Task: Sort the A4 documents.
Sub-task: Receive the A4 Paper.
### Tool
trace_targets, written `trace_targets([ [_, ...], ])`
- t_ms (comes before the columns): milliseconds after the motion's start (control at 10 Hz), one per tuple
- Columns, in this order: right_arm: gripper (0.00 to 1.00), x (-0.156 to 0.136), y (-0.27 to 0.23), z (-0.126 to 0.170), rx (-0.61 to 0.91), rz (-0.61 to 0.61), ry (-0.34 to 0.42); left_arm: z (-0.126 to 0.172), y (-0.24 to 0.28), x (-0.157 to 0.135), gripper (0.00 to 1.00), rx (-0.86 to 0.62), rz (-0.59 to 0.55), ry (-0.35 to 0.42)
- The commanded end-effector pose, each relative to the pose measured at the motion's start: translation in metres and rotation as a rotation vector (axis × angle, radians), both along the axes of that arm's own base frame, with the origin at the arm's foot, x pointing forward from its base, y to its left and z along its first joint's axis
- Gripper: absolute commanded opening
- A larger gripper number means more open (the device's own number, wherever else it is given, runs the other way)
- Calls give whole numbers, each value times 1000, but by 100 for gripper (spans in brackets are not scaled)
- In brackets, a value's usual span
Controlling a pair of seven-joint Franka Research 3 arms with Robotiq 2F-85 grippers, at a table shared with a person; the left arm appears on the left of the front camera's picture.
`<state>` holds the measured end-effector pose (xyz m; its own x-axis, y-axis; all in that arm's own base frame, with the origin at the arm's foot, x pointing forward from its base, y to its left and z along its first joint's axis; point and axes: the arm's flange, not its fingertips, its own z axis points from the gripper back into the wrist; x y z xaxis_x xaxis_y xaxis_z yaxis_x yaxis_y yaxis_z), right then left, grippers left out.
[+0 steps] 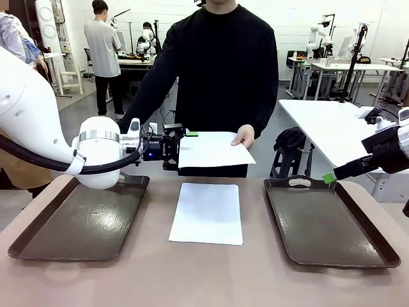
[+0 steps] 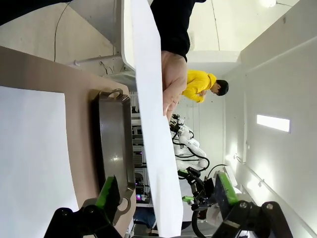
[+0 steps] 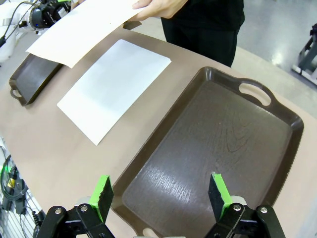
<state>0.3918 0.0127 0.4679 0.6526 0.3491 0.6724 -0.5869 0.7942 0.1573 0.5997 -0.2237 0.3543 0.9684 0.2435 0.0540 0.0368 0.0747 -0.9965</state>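
Observation:
A person across the table holds out one white A4 document (image 1: 214, 149) in a hand (image 1: 244, 135), level above the table. My left gripper (image 1: 181, 151) is open at the sheet's left edge. In the left wrist view the sheet (image 2: 153, 124) runs edge-on between my spread green pads (image 2: 108, 191), touching neither. A second A4 document (image 1: 206, 213) lies flat on the table between the trays. My right gripper (image 3: 161, 191) hangs open and empty over the right tray (image 3: 223, 139).
A dark brown tray (image 1: 80, 217) lies at the left under my left arm, and another (image 1: 329, 220) at the right. The person stands close to the far edge. Other tables and people are farther back.

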Motion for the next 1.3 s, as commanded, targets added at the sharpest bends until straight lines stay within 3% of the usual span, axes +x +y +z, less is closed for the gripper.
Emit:
trace_targets([
  [0, 100, 3, -1, -4, 17, 7, 0, 0, 1, 11, 100, -7, -15, 17],
  [500, 100, 3, -1, -4, 17, 7, 0, -2, 3, 16, 100, 30, -33, 14],
  [600, 100, 3, -1, -4, 17, 7, 0, -3, 5, 17, 80, 67, -20, -2],
  [700, 100, 3, -1, -4, 17, 7, 0, 0, 8, 18, 80, 75, -12, -1],
  [800, 100, 3, -1, -4, 17, 7, 0, 4, 10, 20, 60, 82, -1, -6],
  [900, 100, 3, -1, -4, 17, 7, 0, 5, 11, 21, 75, 75, 9, -11],
  [1000, 100, 3, -1, -4, 17, 7, 0, 6, 12, 21, 40, 75, 22, -13],
  [1100, 100, 3, -1, -4, 17, 7, 0, 6, 13, 21, 55, 78, 23, -14],
  [1200, 100, 3, -1, -4, 17, 7, 0, 5, 15, 23, 20, 79, 29, -14],
])
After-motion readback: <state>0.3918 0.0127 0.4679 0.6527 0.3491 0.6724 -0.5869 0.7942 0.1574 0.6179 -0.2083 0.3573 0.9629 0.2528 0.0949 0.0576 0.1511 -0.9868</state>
